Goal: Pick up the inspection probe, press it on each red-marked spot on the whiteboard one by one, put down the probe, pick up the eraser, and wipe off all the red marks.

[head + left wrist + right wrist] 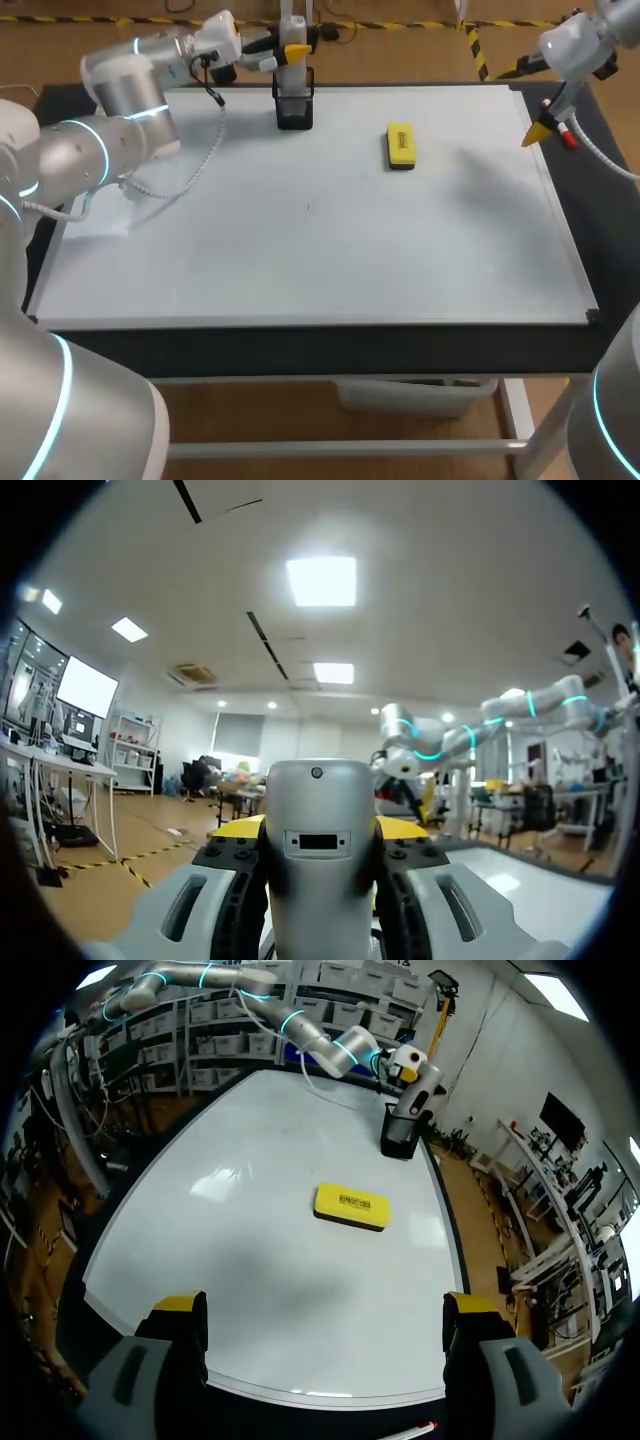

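The bench [300, 350] carries a whiteboard [300, 260] that covers nearly all of its top, leaving a dark strip bare along the near edge. The left arm [120, 110] comes in over the board's far left corner and reaches to the middle of its far edge. A white cable [205, 160] hangs from this arm and trails onto the board near that corner. The right arm [585, 35] is above the far right corner, with the right fingers [540, 132] spread wide and holding nothing, over the board's right edge.

A black holder [294, 108] stands at the middle of the far edge. The yellow eraser [400, 145] lies flat on the board between the holder and the right edge, apart from both, with nothing over it.

The grey probe [293, 78] stands upright with its lower end in the holder. The left fingers [296, 50] are clenched on its shaft from both sides, above the holder's rim. The holder's wall hides how deep the probe sits. In the left wrist view the probe blocks the middle of the room ahead.

A faint speck [308, 208] near the board's middle is too small to tell its colour.
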Tool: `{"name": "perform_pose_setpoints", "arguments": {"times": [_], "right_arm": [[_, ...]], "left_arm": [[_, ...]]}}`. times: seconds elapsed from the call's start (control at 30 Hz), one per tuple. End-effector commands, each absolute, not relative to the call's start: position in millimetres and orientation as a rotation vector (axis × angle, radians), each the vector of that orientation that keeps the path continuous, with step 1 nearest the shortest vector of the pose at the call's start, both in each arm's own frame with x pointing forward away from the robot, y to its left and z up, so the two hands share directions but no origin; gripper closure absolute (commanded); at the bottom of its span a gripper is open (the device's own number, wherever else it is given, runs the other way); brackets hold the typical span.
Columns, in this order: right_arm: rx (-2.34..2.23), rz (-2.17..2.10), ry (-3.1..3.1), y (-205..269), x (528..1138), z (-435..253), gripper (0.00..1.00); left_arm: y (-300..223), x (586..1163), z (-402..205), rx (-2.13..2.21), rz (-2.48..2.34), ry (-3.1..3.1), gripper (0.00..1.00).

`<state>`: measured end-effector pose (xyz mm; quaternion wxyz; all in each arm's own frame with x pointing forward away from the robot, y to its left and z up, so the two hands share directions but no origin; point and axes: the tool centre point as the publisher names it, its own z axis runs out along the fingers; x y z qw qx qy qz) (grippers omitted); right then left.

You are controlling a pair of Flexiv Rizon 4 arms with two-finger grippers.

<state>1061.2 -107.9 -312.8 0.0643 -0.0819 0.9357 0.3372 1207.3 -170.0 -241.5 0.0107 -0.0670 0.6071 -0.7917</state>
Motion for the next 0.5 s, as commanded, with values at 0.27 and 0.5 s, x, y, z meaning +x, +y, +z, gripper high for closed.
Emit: {"name": "perform_pose_setpoints", "arguments": {"times": [0.27,0.5], "right_arm": [[-0.25,1.014,2.828,-108,1061,-312,0.0],[-0.25,1.014,2.828,-108,1061,-312,0.0]], "left_arm": [[-170,1217,-253,0.384,-2.698,2.02,1.0],[-170,1220,-261,0.391,-2.701,2.042,1.0]]}}
